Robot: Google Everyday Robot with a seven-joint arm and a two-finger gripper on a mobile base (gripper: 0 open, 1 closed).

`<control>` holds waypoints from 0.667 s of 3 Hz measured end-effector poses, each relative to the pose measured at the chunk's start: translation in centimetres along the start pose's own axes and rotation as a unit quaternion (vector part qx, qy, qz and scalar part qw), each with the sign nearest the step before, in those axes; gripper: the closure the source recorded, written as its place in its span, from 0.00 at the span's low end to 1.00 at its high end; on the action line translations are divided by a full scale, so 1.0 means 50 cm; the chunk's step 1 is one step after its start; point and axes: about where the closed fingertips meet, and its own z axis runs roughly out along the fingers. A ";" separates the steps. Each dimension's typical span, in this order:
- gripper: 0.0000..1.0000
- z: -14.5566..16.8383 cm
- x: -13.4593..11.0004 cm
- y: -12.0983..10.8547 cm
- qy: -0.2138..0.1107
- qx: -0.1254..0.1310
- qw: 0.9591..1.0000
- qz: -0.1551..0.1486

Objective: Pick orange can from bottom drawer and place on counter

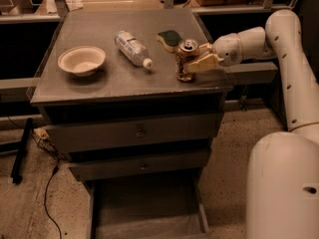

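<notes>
The orange can (185, 59) stands upright on the counter (109, 86) near its front right corner. My gripper (195, 63) reaches in from the right at counter height and its tan fingers (202, 62) are closed on the can's side. The bottom drawer (149, 210) is pulled open below the cabinet, and its grey floor shows nothing on it.
A white bowl (81, 59) sits at the counter's left. A clear water bottle (132, 48) lies on its side in the middle. A dark green sponge (170, 37) lies just behind the can. The two upper drawers (139, 131) are shut. Cables (47, 183) lie on the floor at the left.
</notes>
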 end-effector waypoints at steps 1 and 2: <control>0.81 0.000 0.000 0.000 0.000 0.000 1.000 0.000; 0.58 0.000 0.000 0.000 0.000 0.000 1.000 0.000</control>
